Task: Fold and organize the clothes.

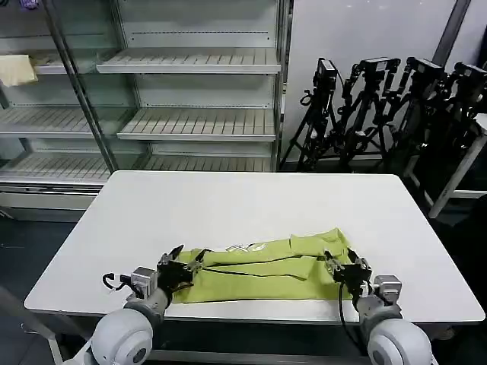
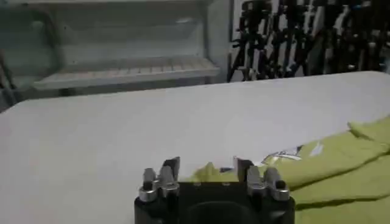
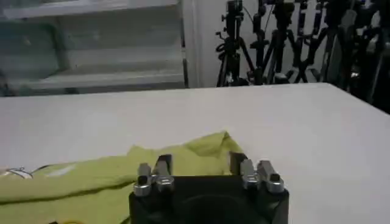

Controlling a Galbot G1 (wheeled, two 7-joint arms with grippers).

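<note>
One lime T-shirt (image 1: 266,266) lies folded on the white table (image 1: 251,205). Two grippers, left gripper (image 1: 185,268) and right gripper (image 1: 336,265), are above its ends, jaws apart. Tripods (image 1: 380,106) stand behind.

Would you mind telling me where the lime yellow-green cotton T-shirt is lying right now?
The lime yellow-green cotton T-shirt lies partly folded along the near edge of the white table, between the open left gripper and open right gripper.

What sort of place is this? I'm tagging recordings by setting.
Probably a robotics lab or test room with a mock shop: bare store shelving behind a white table, and a row of camera tripods parked along the wall.
</note>
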